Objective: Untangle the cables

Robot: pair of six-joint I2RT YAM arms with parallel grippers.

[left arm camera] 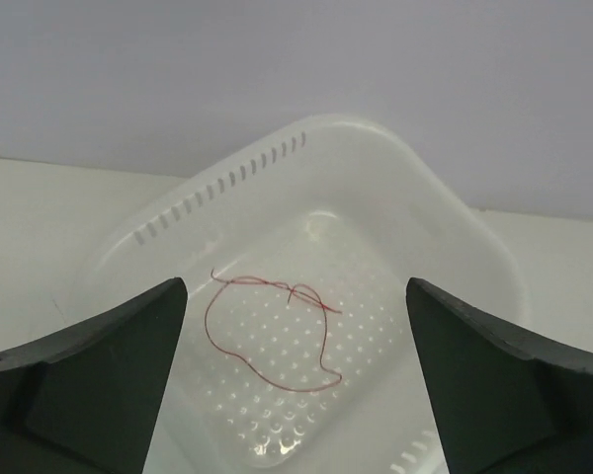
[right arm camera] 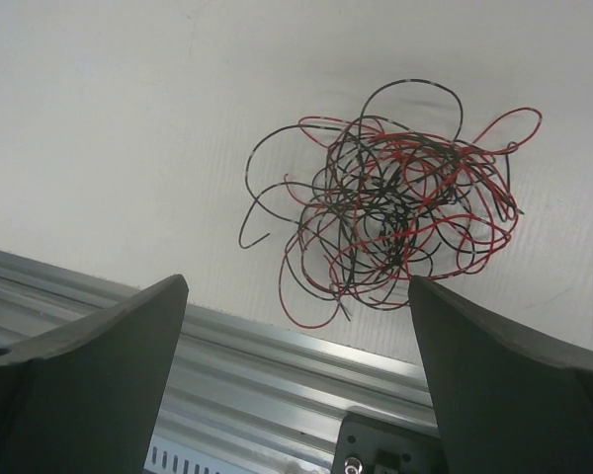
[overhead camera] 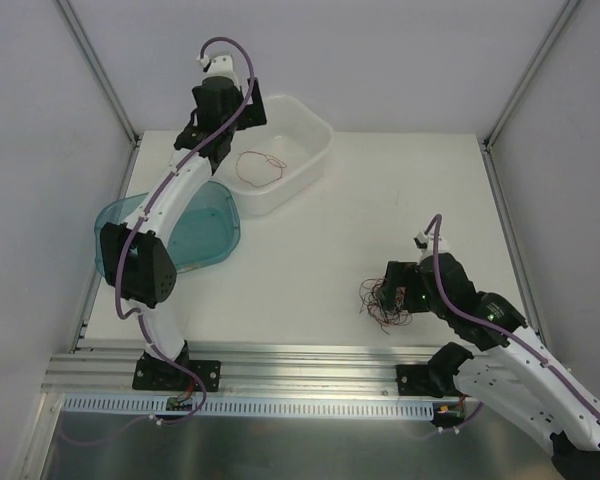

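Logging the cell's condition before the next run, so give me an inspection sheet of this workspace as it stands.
Surface: white table, no spills seen.
Job's things: tangled red-and-black clump by the front rail; one red wire in the white basket.
Clutter: teal basin at left.
Tools: left tool open over the basket; right tool open over the clump; both empty.
Cables: purple arm cables, none touching the wires.
Surroundings: grey walls, metal frame rails.

Cables [overhead camera: 372, 300] partly under right arm [overhead camera: 520, 355] (top view), teal basin [overhead camera: 205, 235] behind left arm [overhead camera: 175, 190]
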